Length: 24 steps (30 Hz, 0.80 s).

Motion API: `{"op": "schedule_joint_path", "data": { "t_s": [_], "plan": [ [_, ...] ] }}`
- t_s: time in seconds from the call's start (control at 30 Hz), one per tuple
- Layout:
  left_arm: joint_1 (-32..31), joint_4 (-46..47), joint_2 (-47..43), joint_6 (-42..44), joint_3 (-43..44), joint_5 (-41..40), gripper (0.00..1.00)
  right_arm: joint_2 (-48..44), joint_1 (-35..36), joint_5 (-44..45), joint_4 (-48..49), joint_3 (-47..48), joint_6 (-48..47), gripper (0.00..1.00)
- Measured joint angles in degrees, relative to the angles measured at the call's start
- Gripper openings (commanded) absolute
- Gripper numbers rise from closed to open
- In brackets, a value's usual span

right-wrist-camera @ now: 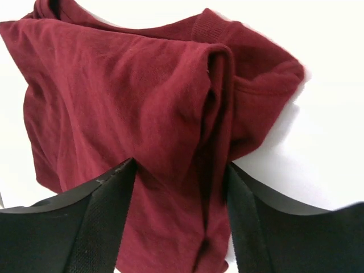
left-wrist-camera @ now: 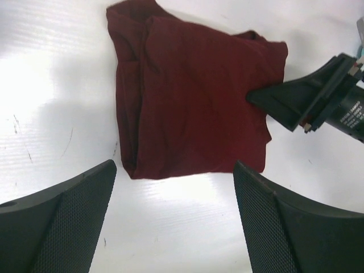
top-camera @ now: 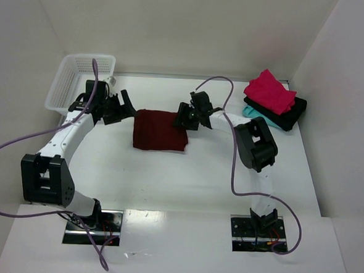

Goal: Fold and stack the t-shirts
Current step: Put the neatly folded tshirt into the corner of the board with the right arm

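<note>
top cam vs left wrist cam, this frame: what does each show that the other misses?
Only the top view: the white basket at the far left, and the stack at the far right, with the pink shirt on top, then the black shirt and the teal shirt.
Only the left wrist view: the layered fold along one edge of the maroon shirt, and the left gripper up close, jaws open and holding nothing.
Both: the maroon shirt folded on the table, with the right gripper at its edge.
</note>
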Motion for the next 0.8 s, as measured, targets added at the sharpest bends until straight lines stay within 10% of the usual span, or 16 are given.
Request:
{"op": "schedule_joint_path", "data": {
  "t_s": [0.17,0.27,0.8],
  "plan": [
    [0.0,-1.3,-1.9,0.0,-0.9,0.2,0.91,1.0,1.8,3.5,-1.5,1.5,-0.1,0.36],
    [0.0,-1.5,-3.1,0.0,-1.1,0.2,0.91,2.0,2.6,4.8,-2.8,2.7,-0.1,0.02],
    [0.0,-2.5,-6.0,0.2,-3.7,2.3,0.91,2.9,-7.3,10.3,-23.3,23.1,-7.8,0.00]
  ]
}}
